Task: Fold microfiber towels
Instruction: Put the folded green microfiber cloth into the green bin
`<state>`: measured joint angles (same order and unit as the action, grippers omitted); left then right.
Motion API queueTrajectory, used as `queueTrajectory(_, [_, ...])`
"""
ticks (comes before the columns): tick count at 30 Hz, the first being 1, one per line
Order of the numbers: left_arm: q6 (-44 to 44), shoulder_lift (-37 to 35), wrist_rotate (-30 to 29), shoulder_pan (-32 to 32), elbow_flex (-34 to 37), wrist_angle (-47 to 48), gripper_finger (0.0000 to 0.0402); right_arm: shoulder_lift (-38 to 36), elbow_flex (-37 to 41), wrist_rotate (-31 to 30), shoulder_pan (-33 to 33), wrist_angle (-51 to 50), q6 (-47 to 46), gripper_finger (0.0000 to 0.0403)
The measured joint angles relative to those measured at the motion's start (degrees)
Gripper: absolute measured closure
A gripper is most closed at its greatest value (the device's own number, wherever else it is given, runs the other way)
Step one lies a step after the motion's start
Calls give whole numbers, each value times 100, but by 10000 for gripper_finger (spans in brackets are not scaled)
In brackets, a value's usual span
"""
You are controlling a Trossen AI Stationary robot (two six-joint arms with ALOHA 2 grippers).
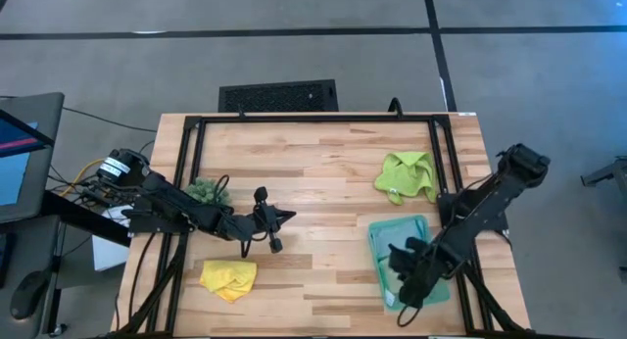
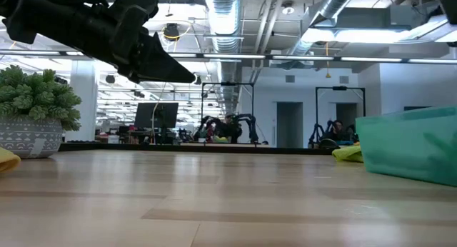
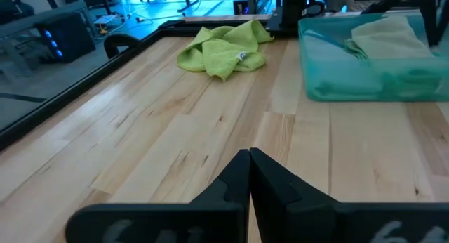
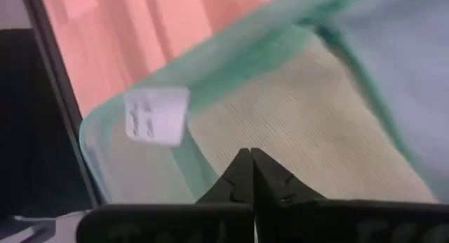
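A lime green microfiber towel (image 1: 407, 175) (image 3: 224, 50) lies crumpled on the table at the far right. A yellow towel (image 1: 228, 278) lies bunched near the front left. A pale sage towel (image 4: 316, 123) (image 3: 389, 36) lies in the teal tray (image 1: 384, 243). My right gripper (image 4: 250, 155) (image 1: 405, 285) is shut, points steeply down over the tray's near part and has nothing between its fingers. My left gripper (image 3: 249, 155) (image 1: 291, 217) is shut and empty above the table's left middle, pointing toward the tray.
A small potted plant (image 1: 208, 190) (image 2: 32, 111) stands behind the left arm. A black frame (image 1: 313, 119) runs along the table's far and side edges. A white label (image 4: 156, 115) shows at the tray's wall. Bare wood lies between the two arms.
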<state>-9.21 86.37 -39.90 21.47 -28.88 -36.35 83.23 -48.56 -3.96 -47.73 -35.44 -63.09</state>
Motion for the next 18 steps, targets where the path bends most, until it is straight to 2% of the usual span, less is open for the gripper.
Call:
queueTrajectory(2, [3, 0, 0, 0, 0, 10, 402, 277, 116, 92, 121, 426, 261, 393])
queueTrajectory(6, [103, 2, -42, 3, 0, -2, 401, 883, 144, 102, 391, 529, 844, 393])
queueTrajectory(11, [228, -70, -708, 259, 2, -35, 402, 1344, 101, 112, 1008, 1378, 1891, 393])
queueTrajectory(18, [356, -443, -1461, 831, 2, 328, 402, 1635, 134, -48, 2200, 2885, 3701, 393])
